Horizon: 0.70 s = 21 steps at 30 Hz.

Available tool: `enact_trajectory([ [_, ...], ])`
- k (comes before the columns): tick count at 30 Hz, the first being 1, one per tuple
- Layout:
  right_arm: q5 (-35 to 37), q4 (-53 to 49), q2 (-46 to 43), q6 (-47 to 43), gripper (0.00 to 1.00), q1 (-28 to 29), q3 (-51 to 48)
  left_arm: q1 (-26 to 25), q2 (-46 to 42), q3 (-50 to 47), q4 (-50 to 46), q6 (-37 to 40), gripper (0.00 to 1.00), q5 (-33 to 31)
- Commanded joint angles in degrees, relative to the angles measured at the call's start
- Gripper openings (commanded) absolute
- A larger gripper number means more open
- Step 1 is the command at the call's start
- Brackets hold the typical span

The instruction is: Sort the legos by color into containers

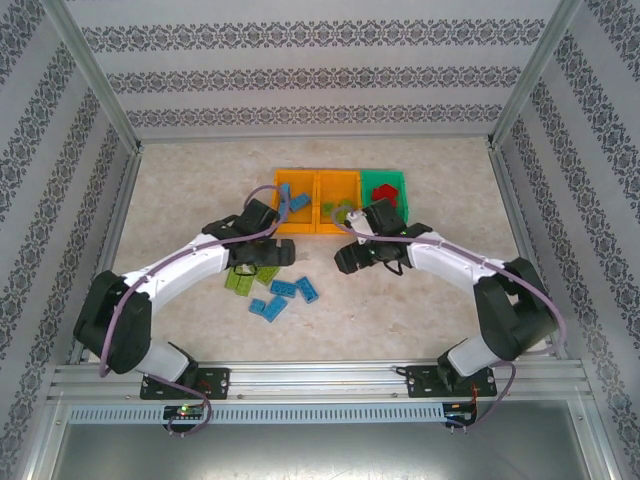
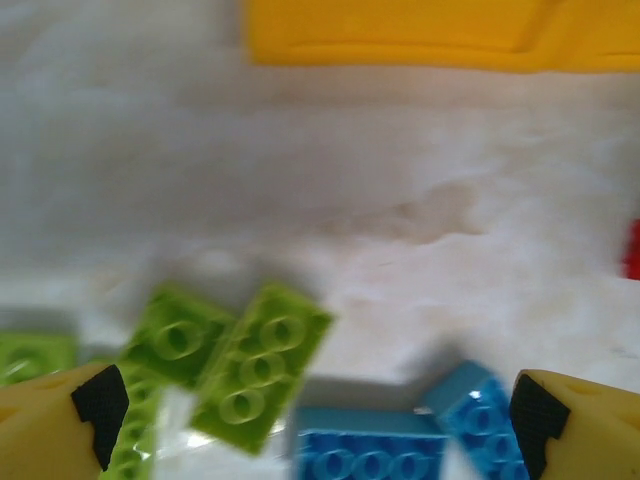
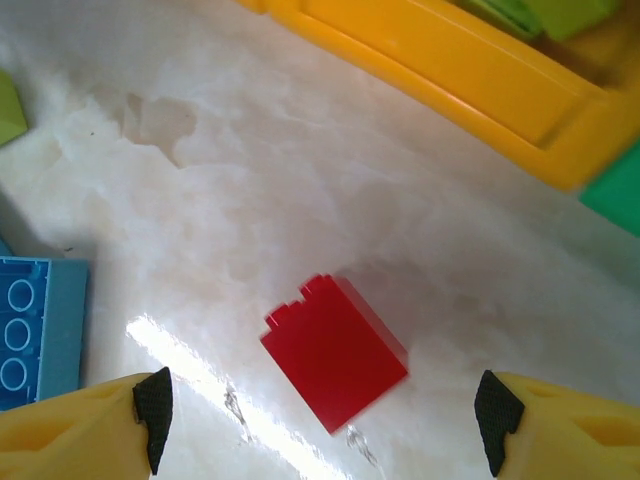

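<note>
Marbled beige tabletop (image 1: 430, 300) beneath both pairs of jaws. Beyond the jaws, at the far side, a row of three open rectangular plastic bins set side by side: left orange bin (image 1: 296, 229), middle orange bin (image 1: 338, 174), green bin (image 1: 384, 173). Low over the table and just short of the left orange bin, the left gripper (image 2: 315, 425), jaws spread wide, gripping nothing. Just short of the middle orange bin, the right gripper (image 3: 322, 425), likewise spread wide and empty. Between the left jaws and slightly ahead, small light green studded plastic bricks (image 2: 262, 365) lying flat toward one fingertip, small blue studded plastic bricks (image 2: 370, 455) just beside them toward the other. Midway between the right jaws and slightly ahead, a small red plastic brick (image 3: 335, 350) alone on the table, touching neither fingertip. Farther ahead of the jaws, inside the bins: blue bricks (image 1: 297, 201) in the left orange, light green bricks (image 1: 342, 211) in the middle orange, red bricks (image 1: 389, 192) in the green.
</note>
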Motion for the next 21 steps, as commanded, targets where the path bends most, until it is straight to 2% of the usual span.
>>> enact_trajectory([
  [1,2.12,-5.31,4.07,-6.15,0.82,1.33,4.37,2.67,-4.01,-3.03,-2.06,-1.41,1.0,-1.25],
  [7,4.75,-10.42,10.91,-10.67,0.8,3.86,10.31,5.85,-8.04,-6.82,-2.06,-2.07,1.0,-1.03],
  [14,7.25,-12.74,15.19,-11.93,0.74,4.77,12.31,6.51,-10.11,-8.59,-2.24,-2.35,1.0,-0.95],
  [18,9.07,-13.84,16.43,-12.25,0.64,5.14,13.27,6.58,-10.01,-8.75,-2.07,-2.51,1.0,-0.92],
  [21,10.09,-13.95,16.68,-12.37,0.52,5.4,13.41,6.6,-9.92,-8.74,-1.8,-2.6,1.0,-0.74],
])
